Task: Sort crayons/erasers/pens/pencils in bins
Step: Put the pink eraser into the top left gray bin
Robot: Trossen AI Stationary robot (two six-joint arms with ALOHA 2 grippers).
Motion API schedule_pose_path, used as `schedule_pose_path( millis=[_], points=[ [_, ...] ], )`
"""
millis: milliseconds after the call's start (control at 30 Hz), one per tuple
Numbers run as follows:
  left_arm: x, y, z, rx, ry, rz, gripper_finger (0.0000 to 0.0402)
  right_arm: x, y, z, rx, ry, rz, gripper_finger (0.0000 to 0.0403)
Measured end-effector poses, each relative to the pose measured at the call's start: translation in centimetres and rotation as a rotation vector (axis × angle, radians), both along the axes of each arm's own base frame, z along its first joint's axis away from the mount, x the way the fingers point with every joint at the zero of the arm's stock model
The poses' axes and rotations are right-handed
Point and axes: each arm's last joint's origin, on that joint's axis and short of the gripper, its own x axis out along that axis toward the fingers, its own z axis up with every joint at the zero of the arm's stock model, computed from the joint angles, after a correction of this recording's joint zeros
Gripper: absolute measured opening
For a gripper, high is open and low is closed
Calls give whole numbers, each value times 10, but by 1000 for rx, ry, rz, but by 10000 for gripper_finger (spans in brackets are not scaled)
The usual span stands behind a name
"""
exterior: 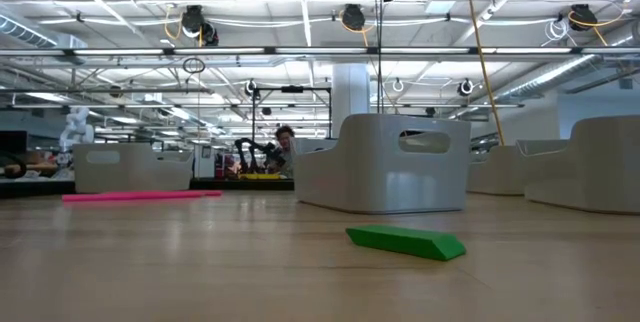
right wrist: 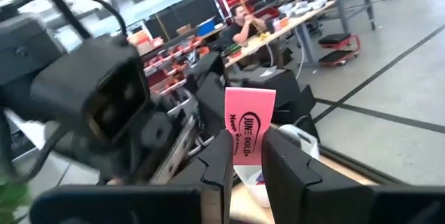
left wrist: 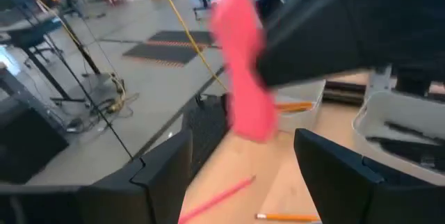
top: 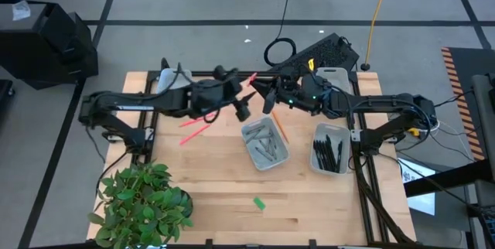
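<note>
Bright overhead light; blurred left wrist view.

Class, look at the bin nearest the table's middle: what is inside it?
The middle bin holds a pile of short grey crayons. Anything beneath that pile is covered and cannot be seen. No eraser, pen or pencil shows in it.

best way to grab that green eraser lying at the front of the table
The green eraser lies flat and alone on bare wood, a slim wedge. A guess: come straight down from above and pinch its two long sides near the middle; nothing crowds it. The right gripper already holds a pink eraser.
</note>
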Motion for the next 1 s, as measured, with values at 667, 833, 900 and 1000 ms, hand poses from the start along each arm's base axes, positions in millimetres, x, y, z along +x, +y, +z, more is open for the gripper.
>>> schedule_pose_path(
  millis=[667,833,900,1000],
  points=[
    [14,-16,15,162,27,43,162,-3,-4,-3,34,22,-37,57],
    [13,-15,14,164,29,85,112,-2,-4,-2,74,-8,-35,57],
    [14,-15,15,164,27,85,94,-2,-4,-2,91,-15,-34,57],
    [13,-15,15,160,24,90,65,-2,-3,-2,97,-17,-17,57]
  ],
)
